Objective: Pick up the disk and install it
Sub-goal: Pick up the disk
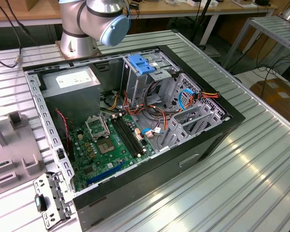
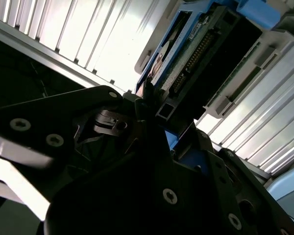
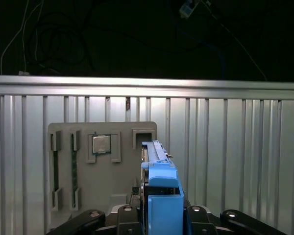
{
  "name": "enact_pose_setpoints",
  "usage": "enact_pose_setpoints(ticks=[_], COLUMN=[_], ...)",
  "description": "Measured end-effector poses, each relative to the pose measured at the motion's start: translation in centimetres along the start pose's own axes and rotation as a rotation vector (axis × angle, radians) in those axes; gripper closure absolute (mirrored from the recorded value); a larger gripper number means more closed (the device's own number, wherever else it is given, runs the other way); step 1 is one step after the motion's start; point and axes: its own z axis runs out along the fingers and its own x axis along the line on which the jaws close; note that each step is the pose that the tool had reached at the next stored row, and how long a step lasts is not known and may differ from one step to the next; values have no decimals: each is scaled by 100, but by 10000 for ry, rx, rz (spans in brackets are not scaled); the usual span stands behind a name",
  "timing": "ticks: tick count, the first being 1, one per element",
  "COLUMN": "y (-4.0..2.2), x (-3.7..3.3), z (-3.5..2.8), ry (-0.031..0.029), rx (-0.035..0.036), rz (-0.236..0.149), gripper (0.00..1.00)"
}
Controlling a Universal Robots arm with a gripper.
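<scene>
Ribbed aluminium tabletop [image 3: 235, 147] is seen behind the disk [image 3: 159, 166], which is pinched edge-on by the gripper [image 3: 164, 218] near a grey parts tray [image 3: 78, 147]. In the exterior view, the arm's base [image 1: 77, 46] is placed at 11 o'clock of the open computer case [image 1: 183, 162].

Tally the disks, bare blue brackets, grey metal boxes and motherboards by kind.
Silver metal disk in blue plastic carrier rails: 1
Bare blue ribbed plastic bracket: 1
Grey metal box with white sticker: 1
Green rectangular motherboard: 1
Total: 4
</scene>
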Motion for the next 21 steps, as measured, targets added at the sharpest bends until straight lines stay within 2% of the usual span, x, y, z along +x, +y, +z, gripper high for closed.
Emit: enact_pose_setpoints(ticks=[11, 21], y=[-3, -5], x=[-9, -16], z=[-170, -290], ry=[0, 0], rx=[-1, 0], rz=[0, 0], gripper=[63, 63])
